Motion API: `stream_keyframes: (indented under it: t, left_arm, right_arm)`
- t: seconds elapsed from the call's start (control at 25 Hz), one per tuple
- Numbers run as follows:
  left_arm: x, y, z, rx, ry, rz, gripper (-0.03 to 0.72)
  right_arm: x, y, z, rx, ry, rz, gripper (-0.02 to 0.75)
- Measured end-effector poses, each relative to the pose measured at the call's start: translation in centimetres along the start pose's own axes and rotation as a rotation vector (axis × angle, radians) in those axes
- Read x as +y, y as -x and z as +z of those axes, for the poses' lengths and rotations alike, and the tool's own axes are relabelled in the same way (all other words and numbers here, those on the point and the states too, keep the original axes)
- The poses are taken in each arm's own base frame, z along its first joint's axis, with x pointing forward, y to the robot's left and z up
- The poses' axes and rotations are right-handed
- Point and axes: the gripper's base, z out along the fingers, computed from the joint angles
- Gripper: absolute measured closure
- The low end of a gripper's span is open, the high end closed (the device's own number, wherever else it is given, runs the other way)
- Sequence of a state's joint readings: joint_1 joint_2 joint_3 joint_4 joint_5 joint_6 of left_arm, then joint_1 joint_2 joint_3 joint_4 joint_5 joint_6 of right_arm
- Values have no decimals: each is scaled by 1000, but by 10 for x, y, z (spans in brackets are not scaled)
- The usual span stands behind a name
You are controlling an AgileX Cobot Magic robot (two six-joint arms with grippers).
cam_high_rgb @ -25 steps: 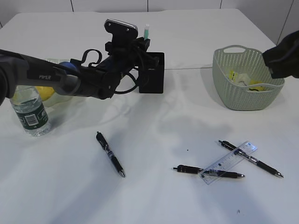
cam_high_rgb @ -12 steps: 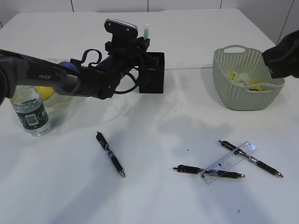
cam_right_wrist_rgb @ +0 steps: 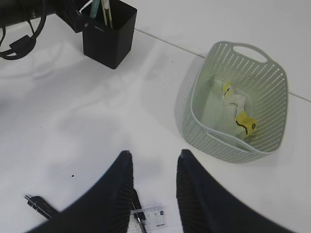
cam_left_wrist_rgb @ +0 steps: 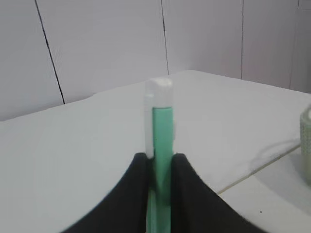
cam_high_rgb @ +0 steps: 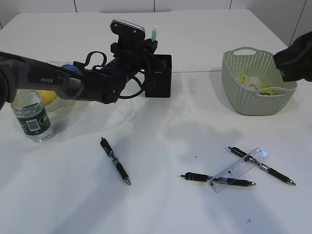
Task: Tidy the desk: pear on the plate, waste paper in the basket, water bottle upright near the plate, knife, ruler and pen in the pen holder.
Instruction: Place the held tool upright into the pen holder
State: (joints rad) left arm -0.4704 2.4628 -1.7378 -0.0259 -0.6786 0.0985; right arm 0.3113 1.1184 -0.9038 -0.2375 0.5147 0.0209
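My left gripper (cam_high_rgb: 151, 47) is shut on the knife (cam_high_rgb: 153, 33), a green stick with a white tip (cam_left_wrist_rgb: 162, 131). It holds the knife upright at the black pen holder's (cam_high_rgb: 160, 77) open top, and the knife's lower end is hidden. High at the right, my right gripper (cam_right_wrist_rgb: 153, 155) is open and empty. Below it lies the clear ruler (cam_high_rgb: 239, 169) across two black pens (cam_high_rgb: 217, 179). The basket (cam_high_rgb: 256, 100) holds yellow and white waste paper (cam_right_wrist_rgb: 233, 109). The water bottle (cam_high_rgb: 31, 117) stands upright by the plate (cam_high_rgb: 63, 103), which has the pear (cam_high_rgb: 46, 96) on it.
A third black pen (cam_high_rgb: 115, 161) lies alone on the desk (cam_high_rgb: 161, 204) at centre left. Cables loop off the left arm (cam_high_rgb: 73, 83), which stretches low over the table from the left edge. The right arm's dark bulk (cam_high_rgb: 295, 61) hangs above the basket.
Almost nothing differs. The left gripper with the knife has edged a hair to the right, and the right arm is still.
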Motion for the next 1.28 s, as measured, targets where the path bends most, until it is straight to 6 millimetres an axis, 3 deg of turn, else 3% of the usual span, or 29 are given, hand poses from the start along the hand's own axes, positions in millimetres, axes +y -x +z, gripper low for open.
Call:
stream_keyframes:
  t: [0.96,1.28]
  left_arm:
    - [1,0,0,-1,-12,20,621]
    - [0,-9,0,94,-21,21,621]
  right_arm:
    - [1,1,0,-7,13,22,477]
    - [1,1,0,-15,14,24,477]
